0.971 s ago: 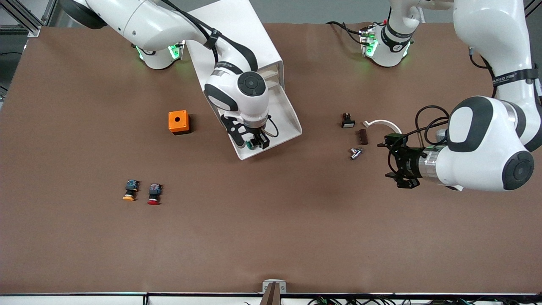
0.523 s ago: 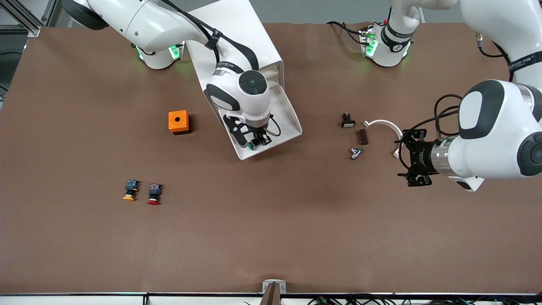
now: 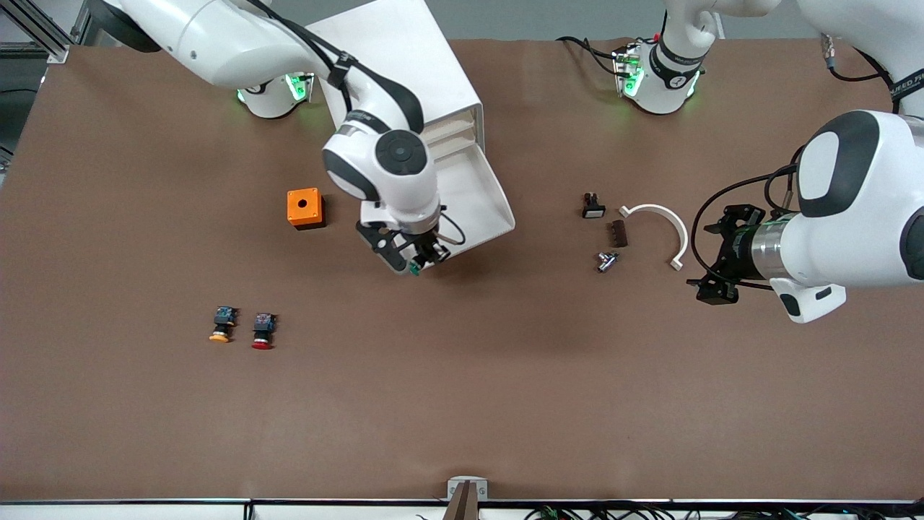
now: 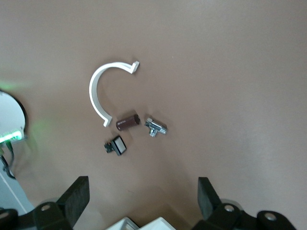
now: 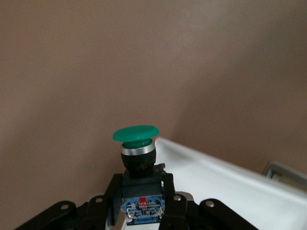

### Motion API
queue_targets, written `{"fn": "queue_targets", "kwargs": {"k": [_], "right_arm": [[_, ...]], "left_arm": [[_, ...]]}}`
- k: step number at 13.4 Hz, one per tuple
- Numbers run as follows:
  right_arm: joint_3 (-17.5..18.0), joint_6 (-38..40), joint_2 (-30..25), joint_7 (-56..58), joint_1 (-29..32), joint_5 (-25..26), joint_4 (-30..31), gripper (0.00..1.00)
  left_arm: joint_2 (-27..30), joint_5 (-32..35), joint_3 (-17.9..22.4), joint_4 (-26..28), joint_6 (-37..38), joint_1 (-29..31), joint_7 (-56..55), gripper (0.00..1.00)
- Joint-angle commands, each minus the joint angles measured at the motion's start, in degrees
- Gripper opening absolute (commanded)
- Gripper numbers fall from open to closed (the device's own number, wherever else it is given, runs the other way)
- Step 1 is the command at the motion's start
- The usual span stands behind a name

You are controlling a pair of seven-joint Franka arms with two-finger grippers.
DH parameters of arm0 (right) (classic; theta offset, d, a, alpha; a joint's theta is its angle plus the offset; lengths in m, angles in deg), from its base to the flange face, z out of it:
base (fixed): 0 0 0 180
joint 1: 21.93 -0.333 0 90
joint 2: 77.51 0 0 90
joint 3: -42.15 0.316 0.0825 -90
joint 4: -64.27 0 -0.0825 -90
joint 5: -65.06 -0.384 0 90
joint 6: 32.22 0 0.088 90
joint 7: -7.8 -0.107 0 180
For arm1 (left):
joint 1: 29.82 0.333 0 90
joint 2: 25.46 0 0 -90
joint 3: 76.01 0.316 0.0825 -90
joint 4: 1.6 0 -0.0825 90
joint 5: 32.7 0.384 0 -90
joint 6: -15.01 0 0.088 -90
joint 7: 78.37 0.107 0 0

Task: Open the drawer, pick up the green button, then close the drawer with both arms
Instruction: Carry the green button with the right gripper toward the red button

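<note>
A curved white plastic half-ring clip point(image 4: 98, 91) lies on the brown table point(image 4: 225, 72). A small dark brown ribbed block point(image 4: 127, 121) sits at the clip's five o'clock, a small silver metal fitting point(image 4: 156, 127) just beside that block at its three o'clock, and a little black switch with a white face point(image 4: 116, 145) at the block's seven o'clock. The left gripper point(image 4: 141, 203) shows two black fingertips point(image 4: 74, 197) set wide apart.

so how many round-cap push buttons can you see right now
3. The green button is held in the right gripper over the open drawer's front edge; the orange-capped button and red-capped button lie side by side on the table, nearer the camera.
</note>
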Motion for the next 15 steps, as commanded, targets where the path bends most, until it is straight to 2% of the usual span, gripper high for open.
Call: {"fn": "queue_targets", "kwargs": {"k": [1,4,7,9,11,13,15], "right_arm": [[0.4,3.7,0.0,16.1,4.6,1.5,-1.5,0.03],[-6.5,4.1,0.3,34.0,5.6,0.7,-3.9,0.04],[-12.4,1.4,0.6,46.2,5.6,0.5,-3.7,0.03],[-14.9,-0.6,0.9,52.2,5.7,0.0,-3.2,0.03],[-18.4,-4.2,1.0,57.3,5.6,-3.5,-1.8,0.03],[-21.2,-8.6,1.6,61.6,5.7,-4.5,0.3,0.03],[-22.0,-10.4,3.0,62.1,5.8,-4.5,0.9,0.04]], "left_arm": [[1.9,2.8,0.3,1.3,0.6,-0.5,4.7,0.99],[1.9,3.9,0.1,1.3,0.6,-0.6,9.3,1.00],[1.9,4.3,-0.4,1.4,0.6,-0.8,15.5,1.00],[1.8,4.3,-0.4,1.6,0.4,-0.6,24.0,1.00],[1.6,4.4,-0.4,1.6,0.1,-0.5,32.0,1.00],[1.4,5.3,-0.4,1.6,-0.8,-0.8,40.4,1.00],[1.3,7.3,-0.4,1.7,-2.6,-1.9,43.1,1.00]]}}
